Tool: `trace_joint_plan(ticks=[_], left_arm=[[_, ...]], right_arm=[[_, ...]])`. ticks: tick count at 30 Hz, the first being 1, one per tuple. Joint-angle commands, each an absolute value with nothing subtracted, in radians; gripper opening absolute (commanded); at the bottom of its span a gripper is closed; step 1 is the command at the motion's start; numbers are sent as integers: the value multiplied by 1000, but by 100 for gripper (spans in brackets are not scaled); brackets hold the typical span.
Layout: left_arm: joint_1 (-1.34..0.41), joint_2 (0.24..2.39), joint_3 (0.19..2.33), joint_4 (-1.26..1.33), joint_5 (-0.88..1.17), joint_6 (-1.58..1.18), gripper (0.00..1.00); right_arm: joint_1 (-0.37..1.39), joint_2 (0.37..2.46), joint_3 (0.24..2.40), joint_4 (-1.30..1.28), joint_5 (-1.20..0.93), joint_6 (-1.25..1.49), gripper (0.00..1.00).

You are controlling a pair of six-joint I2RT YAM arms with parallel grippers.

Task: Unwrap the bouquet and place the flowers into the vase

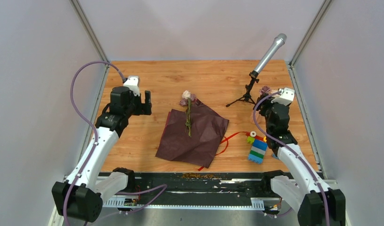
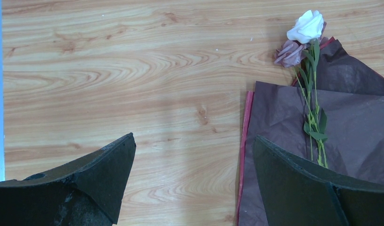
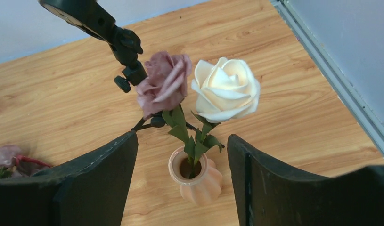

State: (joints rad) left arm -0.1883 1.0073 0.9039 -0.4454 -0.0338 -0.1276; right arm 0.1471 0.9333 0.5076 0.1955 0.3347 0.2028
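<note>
Right claw (image 3: 181, 137) spread, pinching nothing; just ahead, between its fingers, sits the vase (image 3: 199, 186), a mauve rose (image 3: 161, 84) and a cream rose (image 3: 226, 89) standing in it. Left claw (image 2: 194, 139), spread wide, is nearer the rest: loose flowers (image 2: 312, 108) lie to its right on the opened wrapping paper (image 2: 279, 122), stems running straight ahead, heads farthest.

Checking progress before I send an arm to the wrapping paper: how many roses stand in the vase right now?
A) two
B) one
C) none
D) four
A: the right wrist view shows a mauve rose and a cream rose, both with their stems down in the mouth of the vase.
</note>
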Motion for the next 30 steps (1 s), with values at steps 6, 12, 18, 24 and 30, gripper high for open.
trace_joint_plan(ticks=[6,12,18,24,30], left_arm=[[-186,1021,912,-421,4,-128,99],[-186,1041,909,-417,80,-143,99],[-206,1083,915,-405,120,-173,97],[-315,1157,931,-388,172,-243,95],[-436,1261,867,-209,206,-400,93]], right_arm=[[141,788,574,105,248,232,83],[144,693,627,-22,164,207,84],[144,606,702,-164,137,217,85],[143,657,775,-220,-26,230,82],[148,758,828,-229,-213,257,76]])
